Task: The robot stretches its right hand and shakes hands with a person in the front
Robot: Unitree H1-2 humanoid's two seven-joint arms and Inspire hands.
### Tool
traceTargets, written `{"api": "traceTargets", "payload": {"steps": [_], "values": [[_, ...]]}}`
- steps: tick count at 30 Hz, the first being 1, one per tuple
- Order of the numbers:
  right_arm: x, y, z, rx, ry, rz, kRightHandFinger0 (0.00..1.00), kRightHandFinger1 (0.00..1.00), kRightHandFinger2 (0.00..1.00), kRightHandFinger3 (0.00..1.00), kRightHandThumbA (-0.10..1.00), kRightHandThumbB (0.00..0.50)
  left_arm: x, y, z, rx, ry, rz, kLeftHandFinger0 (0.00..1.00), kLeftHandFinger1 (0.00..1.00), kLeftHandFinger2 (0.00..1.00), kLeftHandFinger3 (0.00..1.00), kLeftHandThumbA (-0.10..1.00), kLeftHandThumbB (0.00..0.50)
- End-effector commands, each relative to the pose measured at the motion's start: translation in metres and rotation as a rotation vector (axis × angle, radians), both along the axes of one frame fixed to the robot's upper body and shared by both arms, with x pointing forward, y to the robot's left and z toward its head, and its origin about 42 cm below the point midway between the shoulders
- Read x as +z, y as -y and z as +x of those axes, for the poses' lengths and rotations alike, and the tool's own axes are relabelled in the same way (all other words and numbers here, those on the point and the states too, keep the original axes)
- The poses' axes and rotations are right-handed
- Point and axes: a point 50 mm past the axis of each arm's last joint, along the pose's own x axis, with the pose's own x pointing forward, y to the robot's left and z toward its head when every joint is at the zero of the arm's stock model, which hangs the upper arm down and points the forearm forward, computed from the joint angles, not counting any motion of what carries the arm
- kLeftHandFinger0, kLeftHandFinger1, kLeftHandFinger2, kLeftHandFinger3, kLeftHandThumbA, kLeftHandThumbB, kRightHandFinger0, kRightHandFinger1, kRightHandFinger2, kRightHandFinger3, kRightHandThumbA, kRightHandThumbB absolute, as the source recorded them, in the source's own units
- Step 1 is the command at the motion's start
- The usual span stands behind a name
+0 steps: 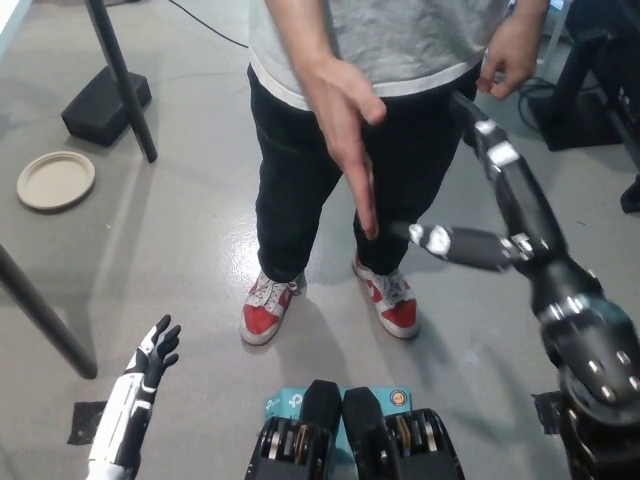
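Observation:
A person in a grey shirt and black trousers stands before me, holding out one flat hand [347, 130] with fingers pointing down. My black right hand [500, 215] is raised at the right, open, its fingers spread toward the person's hand. A small gap still separates its nearest fingertip from the person's fingers. The person's other hand [512, 55] hangs at the hip. My white left hand [150, 362] rests low at the lower left, open and holding nothing.
The person's red and white shoes [268, 305] stand on the grey floor just ahead. A round beige plate [55, 180] lies at the left. A black pole [122, 80] and a black box [105, 103] stand at the upper left. Dark equipment [600, 80] is at the right.

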Motion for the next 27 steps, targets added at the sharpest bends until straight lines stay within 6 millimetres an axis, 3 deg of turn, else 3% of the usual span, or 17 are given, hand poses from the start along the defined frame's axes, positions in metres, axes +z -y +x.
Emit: {"api": "traceTargets", "payload": {"steps": [1,3,5,17,20,21,22,23,25,26,27], "values": [[0.021,-0.025,0.024,-0.007,-0.04,-0.042,1.0,1.0,1.0,1.0,1.0,0.334,0.006,-0.002,-0.001,0.008,0.078,0.044,1.0,1.0,1.0,1.0,1.0,0.106],[0.027,-0.038,0.037,-0.008,-0.048,-0.064,1.0,1.0,1.0,1.0,1.0,0.345,0.005,-0.004,0.0,0.006,0.076,0.043,1.0,1.0,1.0,1.0,1.0,0.108],[0.031,-0.049,0.049,0.007,-0.076,-0.043,1.0,1.0,1.0,1.0,1.0,0.324,0.006,-0.004,-0.001,0.004,0.078,0.052,1.0,1.0,1.0,1.0,1.0,0.117],[0.03,-0.087,0.115,-0.004,-0.16,-0.168,1.0,1.0,1.0,1.0,1.0,0.29,0.012,-0.009,0.002,0.008,0.079,0.086,1.0,1.0,1.0,1.0,1.0,0.138],[0.028,-0.097,0.127,-0.051,-0.164,-0.243,1.0,1.0,1.0,1.0,1.0,0.323,0.013,-0.01,0.003,0.002,0.078,0.086,1.0,1.0,1.0,1.0,1.0,0.144],[0.028,-0.1,0.13,-0.063,-0.169,-0.257,1.0,1.0,1.0,1.0,1.0,0.313,0.013,-0.01,0.003,0.004,0.075,0.089,1.0,1.0,1.0,1.0,1.0,0.151],[0.027,-0.102,0.131,-0.071,-0.172,-0.262,1.0,1.0,1.0,1.0,0.96,0.301,0.012,-0.01,0.003,0.007,0.075,0.091,1.0,1.0,1.0,1.0,1.0,0.154],[0.027,-0.104,0.132,-0.08,-0.174,-0.261,1.0,1.0,1.0,1.0,0.85,0.277,0.012,-0.01,0.003,0.006,0.073,0.087,1.0,1.0,1.0,1.0,1.0,0.156],[0.026,-0.108,0.134,-0.115,-0.171,-0.252,1.0,1.0,1.0,1.0,0.5,0.261,0.013,-0.01,0.003,-0.001,0.071,0.088,1.0,1.0,1.0,1.0,1.0,0.156],[0.025,-0.108,0.135,-0.127,-0.165,-0.246,1.0,1.0,1.0,1.0,0.44,0.262,0.013,-0.011,0.003,-0.004,0.074,0.096,1.0,1.0,1.0,1.0,1.0,0.154],[0.024,-0.109,0.135,-0.147,-0.147,-0.21,1.0,1.0,1.0,1.0,0.11,0.278,0.013,-0.011,0.003,-0.003,0.07,0.09,1.0,1.0,1.0,1.0,1.0,0.162]]}}
